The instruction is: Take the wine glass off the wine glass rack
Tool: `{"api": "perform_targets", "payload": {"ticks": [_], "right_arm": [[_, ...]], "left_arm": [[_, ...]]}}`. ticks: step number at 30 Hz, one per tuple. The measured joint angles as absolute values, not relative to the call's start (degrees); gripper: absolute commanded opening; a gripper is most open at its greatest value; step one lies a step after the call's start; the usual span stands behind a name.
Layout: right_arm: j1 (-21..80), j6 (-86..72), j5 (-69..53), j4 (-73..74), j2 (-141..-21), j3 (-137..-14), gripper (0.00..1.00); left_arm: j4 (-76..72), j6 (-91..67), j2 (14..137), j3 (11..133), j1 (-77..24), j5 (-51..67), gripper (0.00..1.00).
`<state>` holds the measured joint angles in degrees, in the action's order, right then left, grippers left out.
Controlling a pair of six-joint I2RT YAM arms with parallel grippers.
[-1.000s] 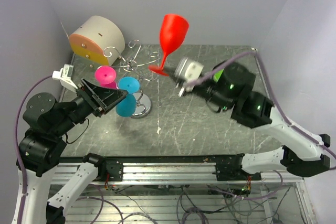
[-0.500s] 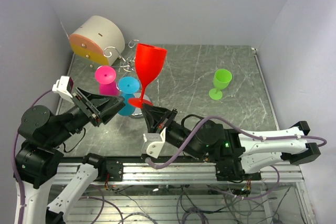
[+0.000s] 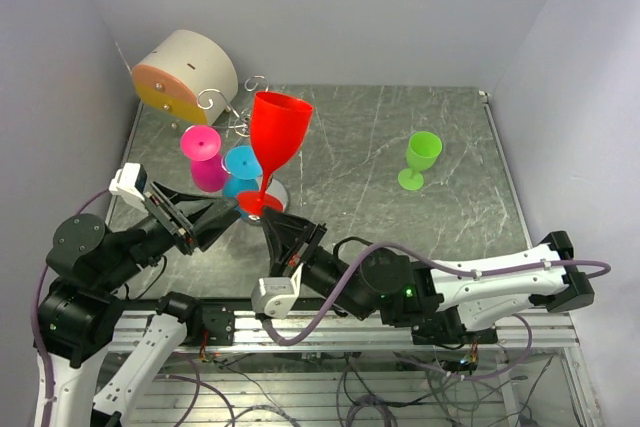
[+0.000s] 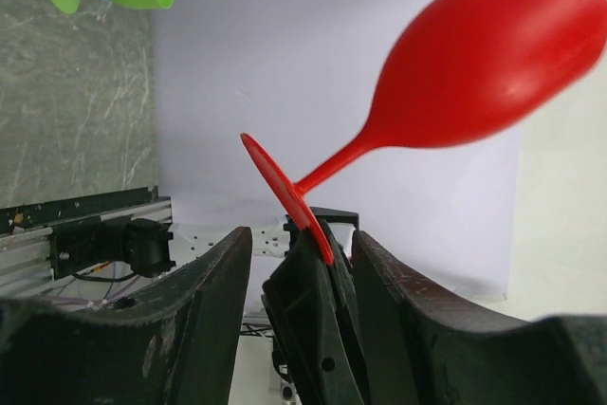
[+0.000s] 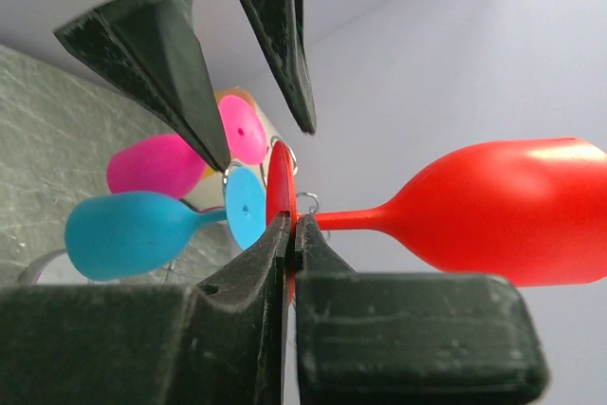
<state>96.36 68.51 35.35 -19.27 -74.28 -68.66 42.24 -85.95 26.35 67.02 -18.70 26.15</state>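
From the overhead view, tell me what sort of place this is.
Probably a robotics lab test cell: plain walls box in a marbled table, left arm and right arm sit on an aluminium rail over cables.

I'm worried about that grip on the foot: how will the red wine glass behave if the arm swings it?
The red wine glass looks like opaque moulded plastic, so probably light, stiff and not fragile. The right gripper pinches only the thin foot edge while the bowl stands far out, so it may pivot or slip, the surface being glossy.
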Motion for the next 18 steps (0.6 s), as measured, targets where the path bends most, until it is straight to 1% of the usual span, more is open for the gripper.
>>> {"api": "perform_targets", "payload": {"ticks": [6, 10, 12, 13, 14, 16, 18], "right_arm": [[96.71, 69.49, 35.44, -21.45, -75.22, -67.05, 0.00], [96.75, 69.95, 35.77, -22.44, -76.14, -66.92, 0.00], [96.77, 70.17, 35.79, -22.74, -76.77, -66.83, 0.00], [96.77, 70.24, 35.79, -22.76, -77.03, -66.76, 0.00], [96.77, 70.28, 35.81, -22.81, -77.23, -66.65, 0.00], [96.77, 70.37, 35.86, -22.87, -77.41, -66.39, 0.00], [96.79, 70.39, 35.92, -22.72, -77.41, -65.82, 0.00]], "left_arm": [[42.04, -86.83, 25.58, 63.55, -18.70, 26.26, 0.56], [41.30, -87.11, 25.52, 62.11, -18.70, 26.41, 0.54], [41.25, -87.26, 25.43, 61.67, -18.70, 26.55, 0.51], [40.97, -87.39, 25.28, 61.32, -18.70, 26.65, 0.47], [40.66, -87.50, 25.12, 60.90, -18.70, 26.76, 0.41], [40.14, -87.88, 24.77, 60.20, -18.70, 26.87, 0.23], [39.35, -88.42, 24.40, 59.77, -18.70, 26.94, 0.12]]}}
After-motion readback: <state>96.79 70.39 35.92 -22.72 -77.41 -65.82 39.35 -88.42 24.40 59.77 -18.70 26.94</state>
